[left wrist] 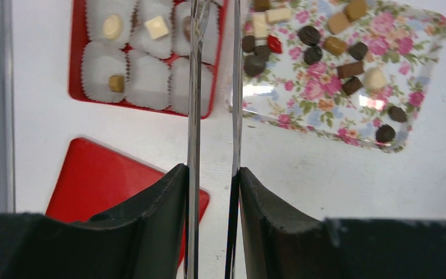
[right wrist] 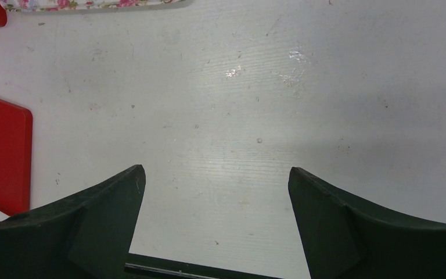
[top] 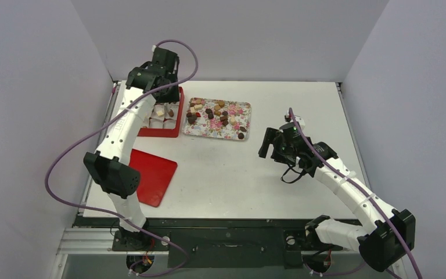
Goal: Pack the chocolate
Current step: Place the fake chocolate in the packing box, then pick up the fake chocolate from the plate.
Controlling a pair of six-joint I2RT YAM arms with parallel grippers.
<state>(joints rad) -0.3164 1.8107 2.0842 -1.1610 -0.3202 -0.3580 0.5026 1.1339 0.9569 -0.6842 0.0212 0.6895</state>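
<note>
Chocolate (left wrist: 310, 35) first: mostly lying loose on the tray (left wrist: 319, 129), far side of the table (top: 255, 174). Seeing dark, light brown and cream pieces plus one reddish one, all scattered over the flower print.

Also spotting three pieces sitting in the cups (left wrist: 145, 72) of the box (left wrist: 76, 64), just left of the tray. Counting a round cream one and a square cream one side by side in one row. Then a light brown cube in the nearest row, at the left end. Maybe catching a dark one in the next cup right of the square one, but half hiding behind a blade, so not calling it.

Looking down the left gripper (left wrist: 212, 171), hanging over the right side of the box. Seeing two thin shiny blades (left wrist: 193, 116) running out far from between its fingers. Noticing a narrow gap between the blades the whole visible length. Losing the tips off the far edge of the wrist view though, so cannot tell whether pinching a piece or not.

Finding the right gripper (right wrist: 216, 170) hovering over bare table, right of the tray and a bit nearer, with jaws standing wide apart and gripping nothing.

Spotting the lid (left wrist: 104, 174) lying flat at the near left, apart from the box.
</note>
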